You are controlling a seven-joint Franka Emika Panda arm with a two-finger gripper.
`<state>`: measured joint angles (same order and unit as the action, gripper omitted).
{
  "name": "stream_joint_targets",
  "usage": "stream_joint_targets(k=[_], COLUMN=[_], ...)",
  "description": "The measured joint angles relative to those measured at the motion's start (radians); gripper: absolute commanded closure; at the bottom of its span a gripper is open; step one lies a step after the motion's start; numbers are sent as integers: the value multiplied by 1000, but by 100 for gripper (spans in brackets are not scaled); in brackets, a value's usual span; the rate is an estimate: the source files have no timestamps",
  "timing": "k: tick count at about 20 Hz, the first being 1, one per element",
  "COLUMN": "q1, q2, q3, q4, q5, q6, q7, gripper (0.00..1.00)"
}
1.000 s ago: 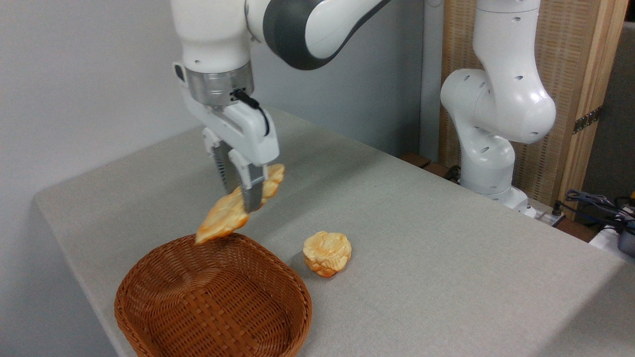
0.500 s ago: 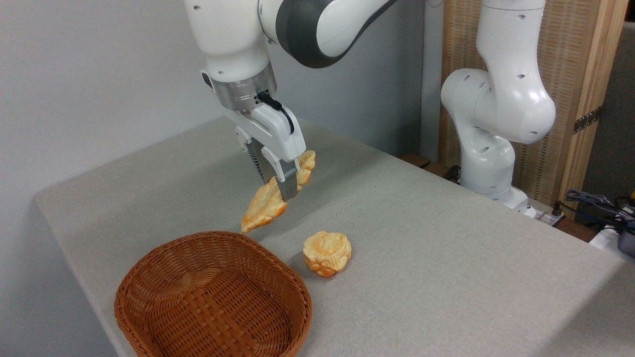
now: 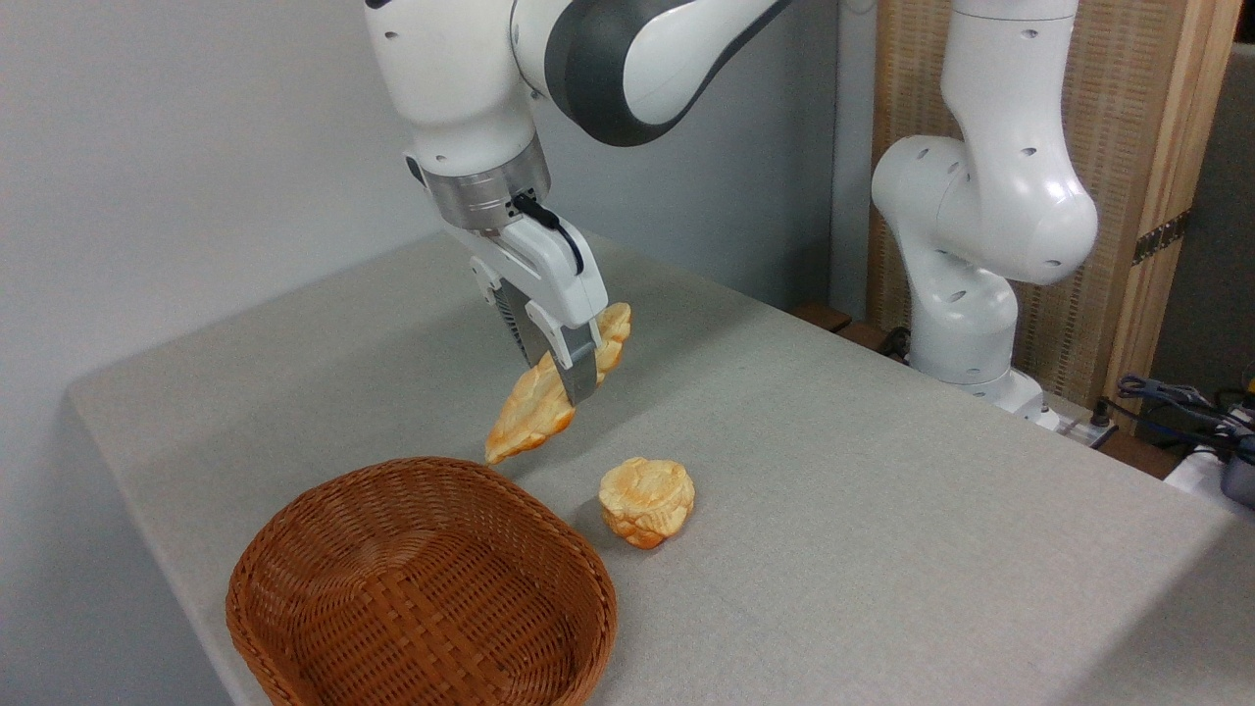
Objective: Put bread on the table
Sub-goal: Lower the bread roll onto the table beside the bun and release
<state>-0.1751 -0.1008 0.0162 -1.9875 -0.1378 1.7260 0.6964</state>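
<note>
The bread (image 3: 534,420), a long golden-orange pastry with pointed ends, hangs tilted in the air with its lower tip toward the basket. My gripper (image 3: 569,384) is opening around its middle, letting it go above the grey-beige table (image 3: 833,471), just behind the basket's far rim and behind and to the left of the round bun. The bread's upper end pokes out to the right of the fingers.
An empty brown wicker basket (image 3: 422,586) stands at the table's front left corner. A small round golden bun (image 3: 647,502) lies on the cloth just right of it. The arm's white base (image 3: 966,294) stands off the table's far right, with cables beside it.
My gripper carried the bread rightward and away from over the basket's rim. Over the last half second it shifted only slightly right and down. The bun and basket have stayed put.
</note>
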Motion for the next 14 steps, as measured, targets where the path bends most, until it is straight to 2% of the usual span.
stream_joint_targets(k=[4, 14], q1=[-7, -12], q2=[4, 6], q3=[-1, -1], q4=[0, 1], q5=[17, 20], q6=[1, 8], q7=[2, 2], gripper=[0, 0])
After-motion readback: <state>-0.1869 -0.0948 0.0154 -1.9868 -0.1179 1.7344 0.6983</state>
